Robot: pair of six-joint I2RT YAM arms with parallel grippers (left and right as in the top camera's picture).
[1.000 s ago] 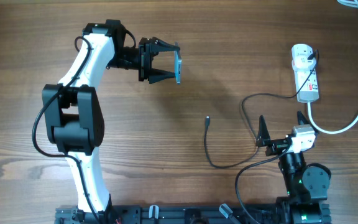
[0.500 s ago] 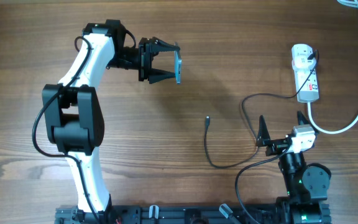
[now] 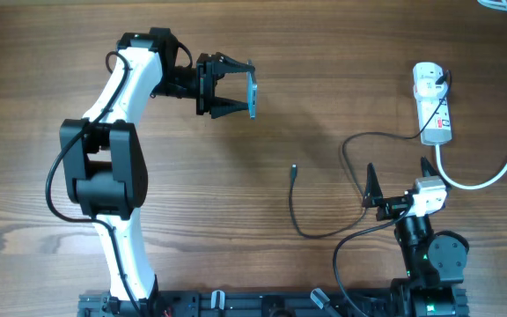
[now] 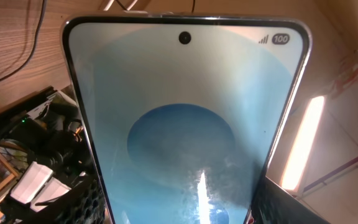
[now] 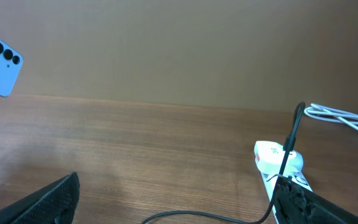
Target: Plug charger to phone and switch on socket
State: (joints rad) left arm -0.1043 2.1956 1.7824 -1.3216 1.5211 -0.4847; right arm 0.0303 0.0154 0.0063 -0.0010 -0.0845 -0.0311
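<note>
Phone (image 4: 185, 124) sits clamped in the left gripper (image 3: 250, 88), raised up, left of centre. Right gripper (image 3: 397, 167) gapes wide and empty beside the curling charger (image 3: 294, 170), with the socket (image 3: 432, 110) beyond it.

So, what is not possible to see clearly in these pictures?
- Phone port: in the left wrist view, cut off by the bottom edge; overhead, the phone is edge-on.
- Socket switch position: too small overhead; the right wrist view shows only one end.
- Charger tip: too small overhead to tell its facing.
</note>
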